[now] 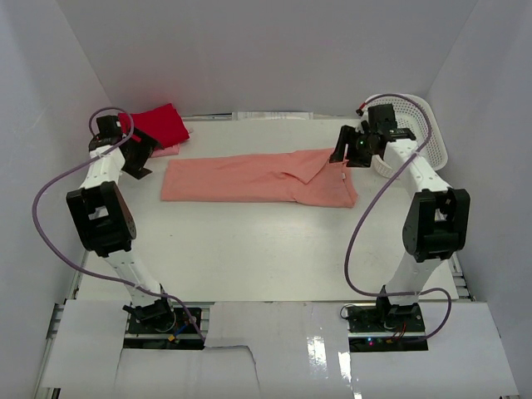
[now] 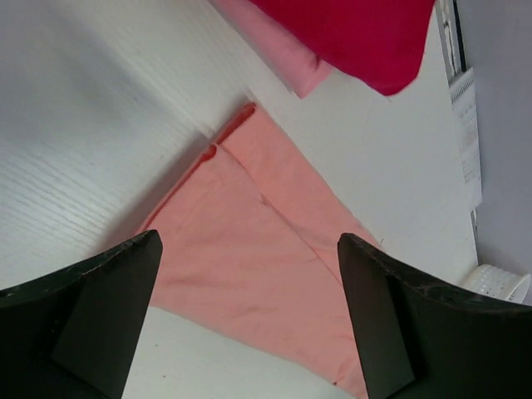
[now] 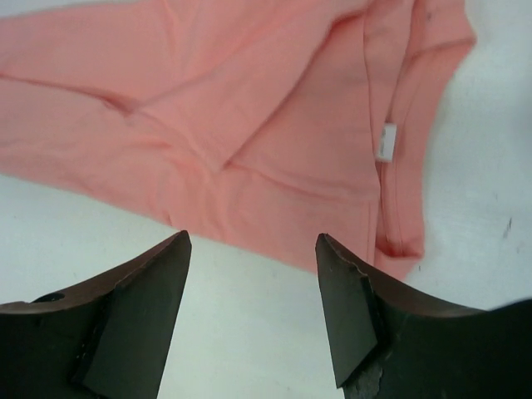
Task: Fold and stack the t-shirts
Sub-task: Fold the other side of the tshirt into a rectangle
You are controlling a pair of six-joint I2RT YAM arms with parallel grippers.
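The salmon-pink t-shirt point(image 1: 249, 179) lies folded into a long strip across the back of the table; it also shows in the left wrist view point(image 2: 249, 258) and the right wrist view point(image 3: 249, 141). The bright red t-shirt point(image 1: 160, 125) lies folded on the pale pink t-shirt point(image 1: 169, 151) at the back left; both show in the left wrist view, red point(image 2: 357, 37) over pale pink point(image 2: 283, 54). My left gripper point(image 1: 135, 162) is open and empty above the strip's left end. My right gripper point(image 1: 342, 155) is open and empty above the strip's right end.
A white lattice basket point(image 1: 424, 129) stands at the back right, behind the right arm; its rim shows in the left wrist view point(image 2: 499, 284). White enclosure walls stand on three sides. Bare table lies in front of the strip.
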